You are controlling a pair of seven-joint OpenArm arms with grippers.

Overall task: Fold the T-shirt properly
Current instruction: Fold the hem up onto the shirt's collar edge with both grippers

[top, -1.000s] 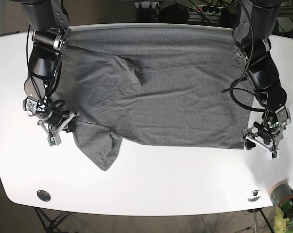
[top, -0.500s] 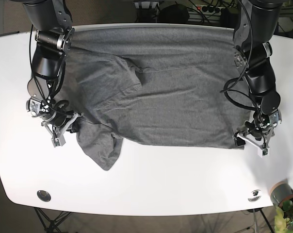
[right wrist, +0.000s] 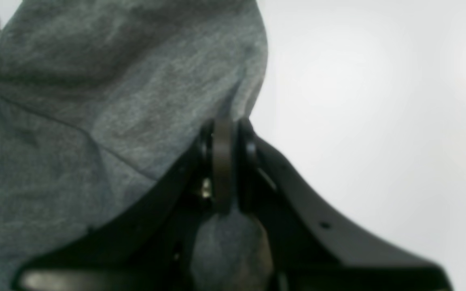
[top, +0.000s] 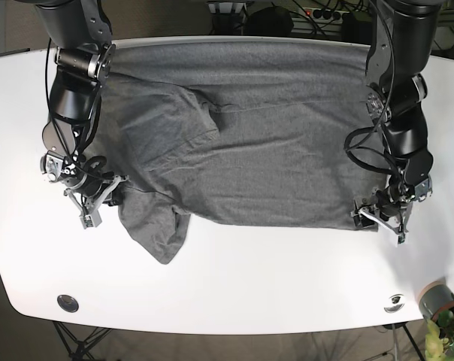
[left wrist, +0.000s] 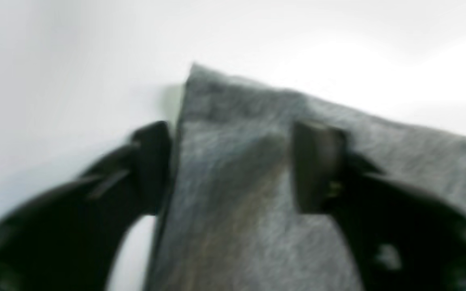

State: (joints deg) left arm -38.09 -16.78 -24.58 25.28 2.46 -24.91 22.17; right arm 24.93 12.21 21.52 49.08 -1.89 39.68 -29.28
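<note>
A grey T-shirt (top: 242, 143) lies spread across the white table (top: 272, 278), with one sleeve folded over its body and a flap hanging toward the front left. My right gripper (top: 99, 199) is at the shirt's left edge. In the right wrist view the right gripper (right wrist: 223, 157) is shut, with the T-shirt (right wrist: 95, 101) pinched between its fingers. My left gripper (top: 377, 218) is at the shirt's front right corner. In the blurred left wrist view the left gripper (left wrist: 235, 161) is open, with the corner of the T-shirt (left wrist: 257, 226) lying between its fingers.
Two round metal insets (top: 67, 302) (top: 394, 303) sit near the table's front edge. A potted plant (top: 441, 308) stands just off the front right corner. Cables and a power strip (top: 325, 13) lie behind the table.
My left gripper has slid left from beside the shirt onto its front right corner. The right gripper shifted slightly right at the left edge, and the cloth there moved a little.
</note>
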